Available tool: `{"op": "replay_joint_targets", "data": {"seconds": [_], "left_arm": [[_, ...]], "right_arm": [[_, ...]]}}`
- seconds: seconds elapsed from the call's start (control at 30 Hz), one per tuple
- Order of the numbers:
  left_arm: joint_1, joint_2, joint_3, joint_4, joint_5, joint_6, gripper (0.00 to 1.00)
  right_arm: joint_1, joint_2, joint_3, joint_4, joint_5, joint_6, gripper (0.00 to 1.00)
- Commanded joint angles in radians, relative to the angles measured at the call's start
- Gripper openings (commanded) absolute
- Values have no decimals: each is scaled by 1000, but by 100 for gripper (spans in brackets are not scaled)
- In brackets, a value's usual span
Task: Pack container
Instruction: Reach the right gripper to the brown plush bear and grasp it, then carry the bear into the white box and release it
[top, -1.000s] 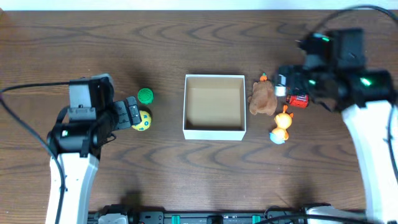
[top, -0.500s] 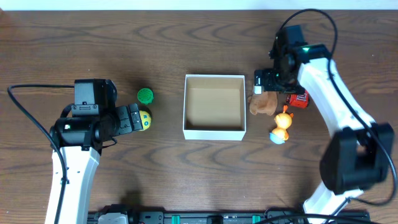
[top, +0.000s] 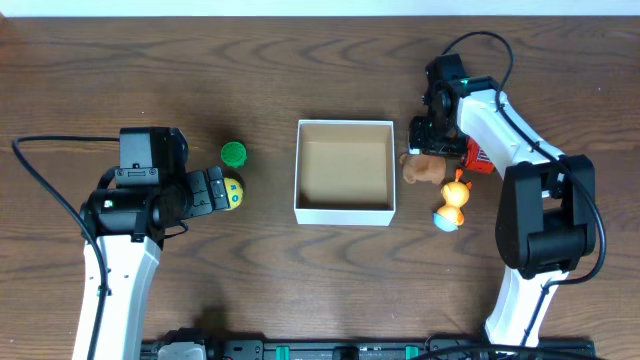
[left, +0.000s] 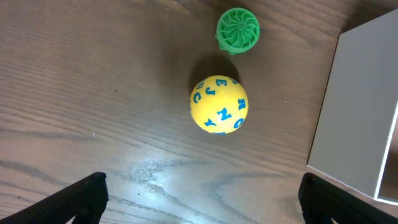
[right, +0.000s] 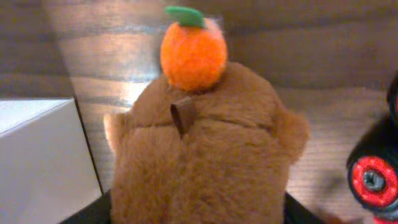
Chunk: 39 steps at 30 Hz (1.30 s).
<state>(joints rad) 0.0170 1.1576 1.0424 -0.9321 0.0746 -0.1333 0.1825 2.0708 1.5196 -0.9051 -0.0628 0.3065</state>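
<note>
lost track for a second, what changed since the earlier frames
The right gripper swung in from the far right and now sits over the brown plush toy; whether it grips is unclear. The left gripper, open, shifted slightly by the yellow letter ball. The white box, ball, green cap and duck toy stayed put.

We've got a dark wood-grain counter. Centre: white box, open top, tan inside. Left of it: green ribbed disc, with a yellow ball with blue letters just beside it. Right of the box, bunched together: brown plush, red toy, orange duck.
</note>
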Motion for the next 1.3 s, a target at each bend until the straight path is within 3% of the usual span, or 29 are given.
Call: {"op": "replay_joint_targets", "data": {"seconds": [0.0,0.13,0.33,0.5,0.7,0.83,1.13,1.27], "left_arm": [[4,-2,15,-3,-12,9,98],[4,-2,15,-3,-12,9,98],[4,-2,15,-3,-12,9,98],[4,-2,15,-3,-12,9,98],[4,-2,15,-3,-12,9,98],[4,-2,15,-3,-12,9,98],[4,-2,15,-3,-12,9,98],[4,-2,15,-3,-12,9,98]], "right_arm": [[7,-6,19,0,10,-28,24],[15,-68,43,-26,43,-42,14],[109,-311,70,-26,51,-27,5],[267,-467,70,29,52,70,4],[442,-440,39,51,197,356,4],[492,-341,5,100,242,461,6],[500,-100,5,247,102,462,20],[501,-81,5,296,89,391,54]]}}
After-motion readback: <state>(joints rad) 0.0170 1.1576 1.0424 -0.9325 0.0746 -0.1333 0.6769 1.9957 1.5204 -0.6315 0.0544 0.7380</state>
